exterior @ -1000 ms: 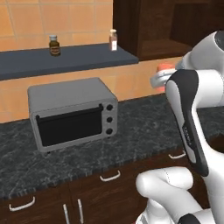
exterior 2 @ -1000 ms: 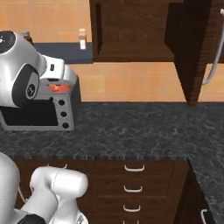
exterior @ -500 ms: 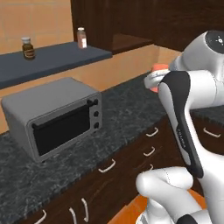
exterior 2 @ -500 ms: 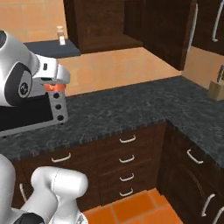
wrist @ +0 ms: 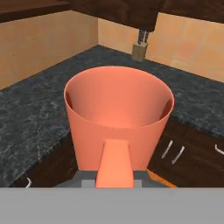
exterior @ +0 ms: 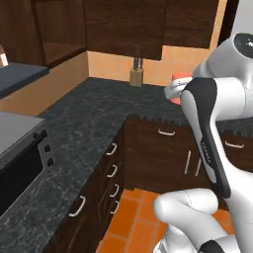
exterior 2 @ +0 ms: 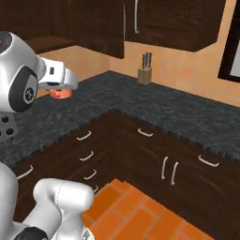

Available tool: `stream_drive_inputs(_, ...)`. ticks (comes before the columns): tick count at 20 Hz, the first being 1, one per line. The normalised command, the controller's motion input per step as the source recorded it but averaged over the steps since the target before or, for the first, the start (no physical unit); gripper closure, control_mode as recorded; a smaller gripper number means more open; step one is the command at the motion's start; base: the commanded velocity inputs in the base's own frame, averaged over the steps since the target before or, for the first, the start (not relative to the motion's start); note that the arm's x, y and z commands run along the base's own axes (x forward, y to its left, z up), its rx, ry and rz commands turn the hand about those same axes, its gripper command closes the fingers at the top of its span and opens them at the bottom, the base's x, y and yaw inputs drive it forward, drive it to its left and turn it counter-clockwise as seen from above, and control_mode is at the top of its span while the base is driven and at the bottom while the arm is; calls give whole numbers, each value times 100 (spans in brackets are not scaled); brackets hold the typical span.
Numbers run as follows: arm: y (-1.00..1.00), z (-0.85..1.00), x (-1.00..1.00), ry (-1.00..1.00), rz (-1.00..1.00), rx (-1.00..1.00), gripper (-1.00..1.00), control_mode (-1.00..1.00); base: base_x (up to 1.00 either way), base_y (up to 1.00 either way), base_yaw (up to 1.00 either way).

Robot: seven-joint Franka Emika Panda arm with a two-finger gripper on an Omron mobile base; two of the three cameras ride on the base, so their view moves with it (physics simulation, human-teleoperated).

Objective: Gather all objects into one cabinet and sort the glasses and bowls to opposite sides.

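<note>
An orange cup [wrist: 118,118], one of the glasses, sits in my gripper [wrist: 114,173], which is shut on its handle; I look into its empty inside. From the left base view the cup [exterior: 180,77] shows at the end of the raised arm, above the counter's corner. From the right base view the cup [exterior 2: 60,93] hangs under the white hand [exterior 2: 58,78]. The dark grey shelf board reaches in at the far left. The bowls are out of view.
A black stone counter [exterior: 94,123] runs round an inside corner, with a knife block [exterior: 136,75] at the back wall. A toaster oven [exterior: 15,153] stands at the left. A small bottle [exterior: 2,58] is on the shelf. Dark wooden cupboards [exterior 2: 164,18] hang above; orange floor tiles lie below.
The whole scene has swung to the left in both base views, so the base has turned right towards the counter's corner. The orange cup stays in the shut gripper.
</note>
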Motion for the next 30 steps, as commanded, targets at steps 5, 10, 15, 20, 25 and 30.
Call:
stream_drive_inputs(5,0,0,0,0,0,0,100,100,-100,-1,-61)
stream_drive_inputs(10,0,0,0,0,0,0,100,100,-55,-31,-63)
stream_drive_inputs(15,0,0,0,0,0,0,100,100,-32,-20,-62)
stream_drive_inputs(20,0,0,0,0,0,0,100,100,6,-16,-48)
stream_drive_inputs(25,0,0,0,0,0,0,100,100,100,13,-17)
stream_drive_inputs(30,0,0,0,0,0,0,100,100,94,-69,-10)
